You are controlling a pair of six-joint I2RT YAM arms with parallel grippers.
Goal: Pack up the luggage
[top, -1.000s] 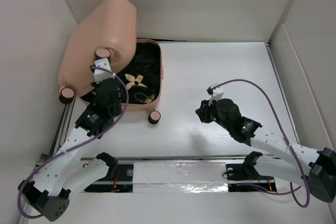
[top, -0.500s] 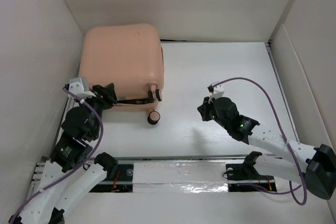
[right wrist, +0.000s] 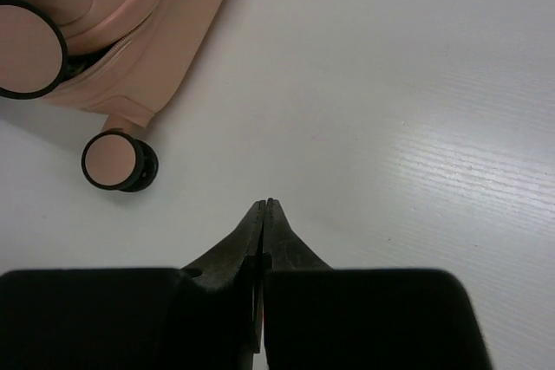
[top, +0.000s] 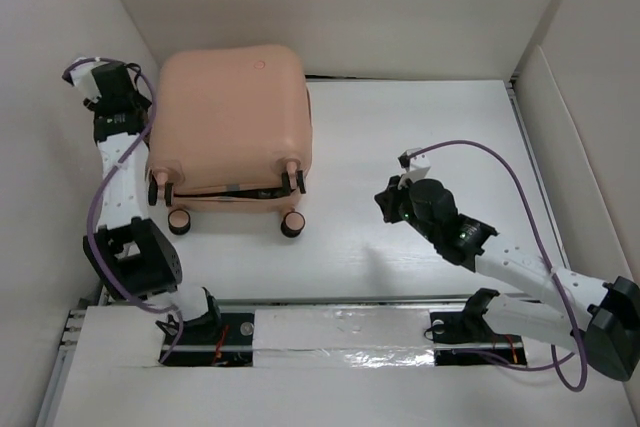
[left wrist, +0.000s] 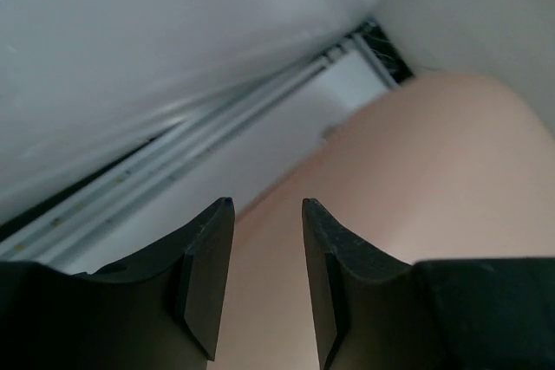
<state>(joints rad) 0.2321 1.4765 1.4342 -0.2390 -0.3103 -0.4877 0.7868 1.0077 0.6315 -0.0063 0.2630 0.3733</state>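
Observation:
The salmon-pink luggage (top: 235,117) lies shut at the back left of the table, with its caster wheels (top: 293,224) facing the near edge. A thin dark line shows along its seam (top: 235,190). My left gripper (top: 138,107) is open and empty at the suitcase's far left edge, next to the left wall. In the left wrist view its jaws (left wrist: 267,205) stand apart just over the pink shell (left wrist: 434,179). My right gripper (top: 385,202) is shut and empty over bare table, right of the suitcase. In the right wrist view (right wrist: 265,203) it sits near a wheel (right wrist: 117,162) and the shell (right wrist: 130,6).
White walls (top: 60,67) close in the left, back and right sides. A metal rail (left wrist: 173,153) runs along the table's left edge beside the suitcase. A taped metal rail (top: 340,332) crosses the front by the arm bases. Purple cables (top: 500,162) loop off both arms.
The suitcase lid went from raised to shut, hiding the black lining. My left arm swung from the suitcase's near side to its far left edge. The right arm barely moved.

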